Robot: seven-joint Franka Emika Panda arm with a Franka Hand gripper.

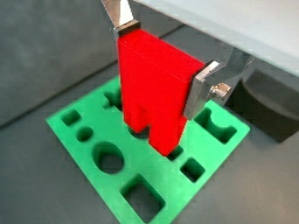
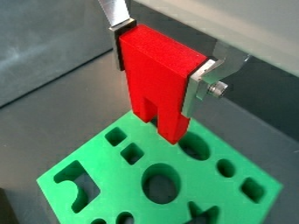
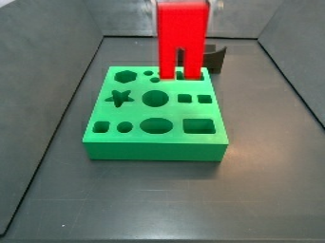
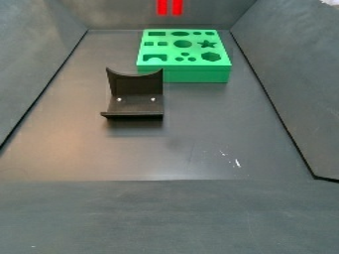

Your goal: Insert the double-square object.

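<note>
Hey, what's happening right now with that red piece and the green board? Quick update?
Gripper above the green board, fingers shut on the double-square object. Its legs hang upright well above the board's top face; not seated yet. Nothing blocking in view.

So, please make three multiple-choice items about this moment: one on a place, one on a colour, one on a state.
1. Where is the double-square object?
A. above the green board
B. lying on the floor
C. on the fixture

2. What colour is the board?
A. blue
B. green
C. yellow

3. How is the pincer?
A. open, holding nothing
B. shut on the double-square object
C. out of sight

Key: 1 A, both wrist views show its legs over the board's holes. 2 B, every view shows green. 3 B, a silver finger presses each side of the block.
</note>
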